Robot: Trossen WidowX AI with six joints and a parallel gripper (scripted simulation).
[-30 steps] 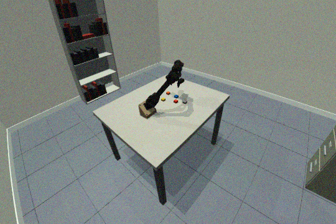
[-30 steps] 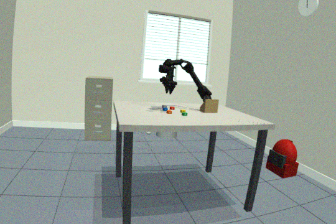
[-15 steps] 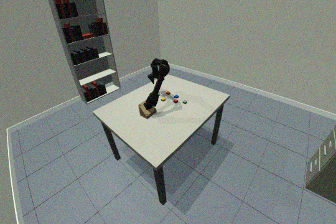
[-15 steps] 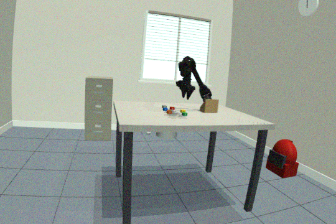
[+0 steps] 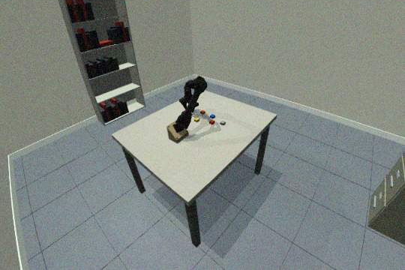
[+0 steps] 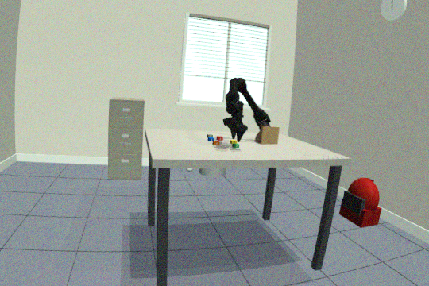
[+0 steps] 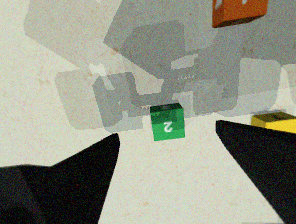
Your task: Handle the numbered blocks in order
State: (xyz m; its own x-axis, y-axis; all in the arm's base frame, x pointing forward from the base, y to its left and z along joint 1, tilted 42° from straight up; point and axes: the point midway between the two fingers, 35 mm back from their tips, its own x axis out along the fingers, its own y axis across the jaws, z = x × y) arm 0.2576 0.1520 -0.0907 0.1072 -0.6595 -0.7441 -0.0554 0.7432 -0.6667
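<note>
A green block [image 7: 168, 125] [image 6: 235, 145] shows the digit 2, upside down in the wrist view. My gripper [image 7: 166, 132] [image 6: 236, 139] is open and empty, its fingertips a little above the table, on either side of the green block in the wrist view. A yellow block [image 7: 280, 123] [image 6: 233, 142] [image 5: 196, 120] lies beyond the right finger. An orange block [image 7: 239, 11] [image 6: 216, 143] [image 5: 202, 112] is at the wrist view's top edge. A red block [image 5: 211, 122] [image 6: 219, 138], a blue block [image 5: 212, 116] [image 6: 210, 139] and a grey block [image 5: 223, 123] [image 6: 210, 136] lie farther off; their digits cannot be read.
The blocks stand on the pale table [image 5: 157, 160] [image 6: 286, 153]. The arm's wooden base block [image 5: 176, 133] [image 6: 269, 135] is near the yellow block's side of the group. The arm hides the green block in the top view. Arm shadows fall around the green block.
</note>
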